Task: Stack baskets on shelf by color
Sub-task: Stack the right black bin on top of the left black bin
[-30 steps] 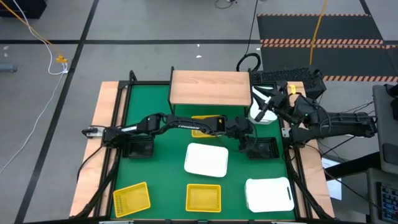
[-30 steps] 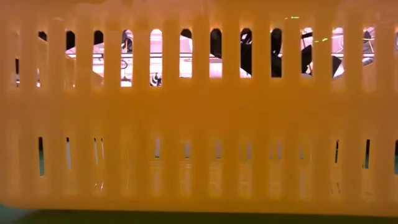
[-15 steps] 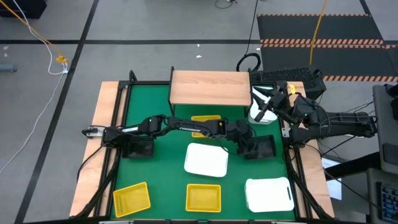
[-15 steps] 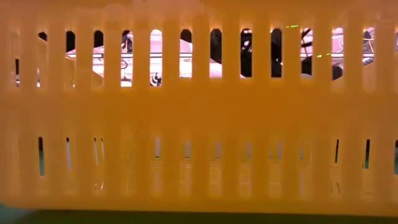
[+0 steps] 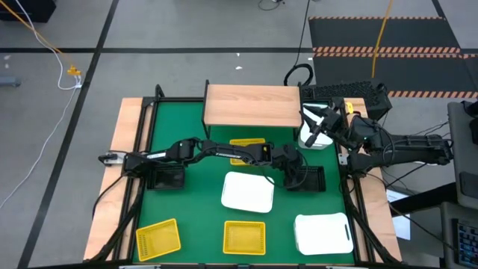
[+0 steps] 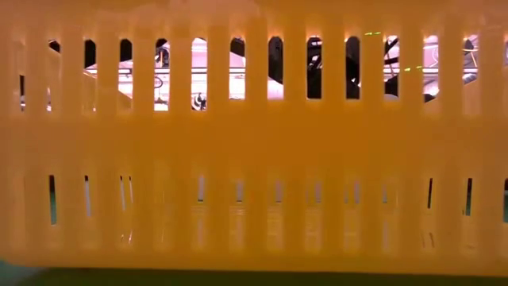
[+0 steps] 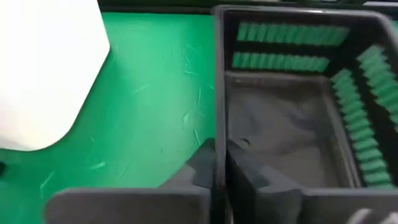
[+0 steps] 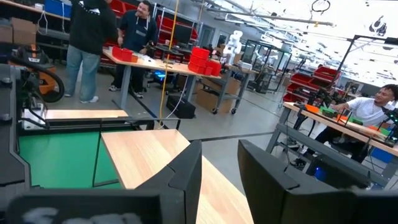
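Observation:
My left gripper (image 5: 297,174) reaches across the green mat from the table's left and is shut on a black basket (image 5: 314,178) at centre right. The light wood shelf (image 5: 252,104) stands at the far edge with nothing on it. My right gripper (image 8: 219,180) hovers open by the shelf's right end, above a white basket (image 5: 314,137). A yellow basket (image 5: 246,143) lies partly under my left arm, a white basket (image 5: 248,191) at the centre and a second black basket (image 5: 168,177) at the left. My left gripper pinches the black basket's left wall (image 7: 219,134), one finger (image 7: 200,167) outside and the other finger (image 7: 252,177) inside the basket. The fingers come slanting down from the table's left. The basket sits level with its bottom on the mat.
Near the front edge lie two yellow baskets (image 5: 158,237) (image 5: 244,237) and a white basket (image 5: 323,233). A yellow basket's slotted wall (image 6: 254,159) fills the low view. People stand and sit in the room beyond the table (image 8: 93,43).
My left gripper has closed on the left wall of the black basket at centre right.

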